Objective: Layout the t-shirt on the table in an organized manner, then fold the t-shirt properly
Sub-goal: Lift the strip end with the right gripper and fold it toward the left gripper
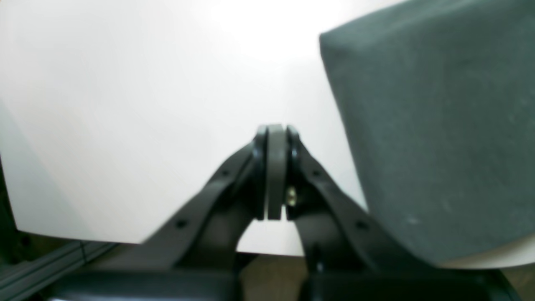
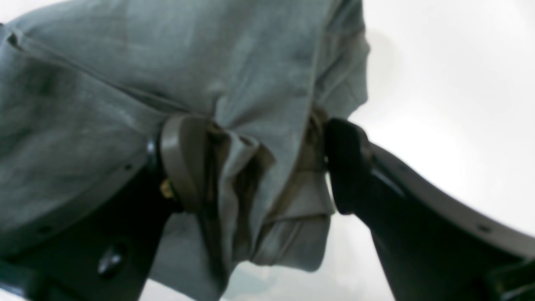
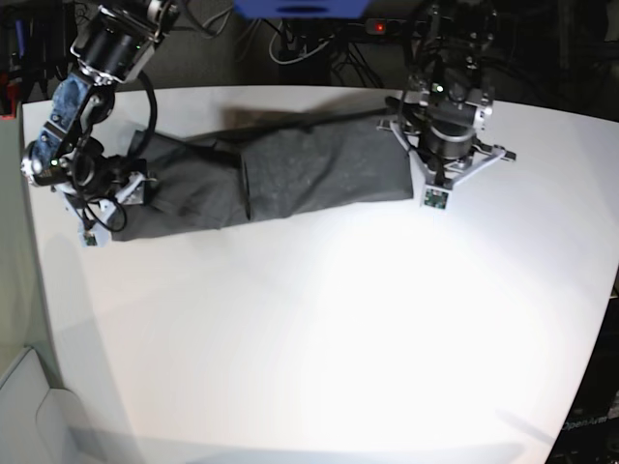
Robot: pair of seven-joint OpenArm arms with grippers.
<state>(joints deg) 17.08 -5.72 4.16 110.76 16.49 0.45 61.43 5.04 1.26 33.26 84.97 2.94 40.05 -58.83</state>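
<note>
At the left of the base view the right gripper (image 3: 108, 198) sits low at the left end of the t-shirt (image 3: 280, 179), over the far-left part of the table (image 3: 319, 329). Its wrist camera shows the jaws standing wide apart, one pad (image 2: 179, 161) on the left and the black finger on the right, with a bunched fold of the grey fabric (image 2: 259, 125) hanging between them; the cloth lies against both inner faces, but whether it is pinched or merely draped there cannot be told. The shirt itself lies as a long dark band across the far half of the white tabletop, running from that gripper rightward, with a visible fold edge about a third of the way along and creases on its left portion. Its right end reaches the left gripper (image 3: 426, 188), which stands at the far right of the garment. In the left wrist view that gripper (image 1: 276, 133) has its fingers pressed together with nothing between them, hovering over bare white table, and a smooth flat edge of the shirt (image 1: 434, 133) lies just beside it to the right, not touching the fingers.
</note>
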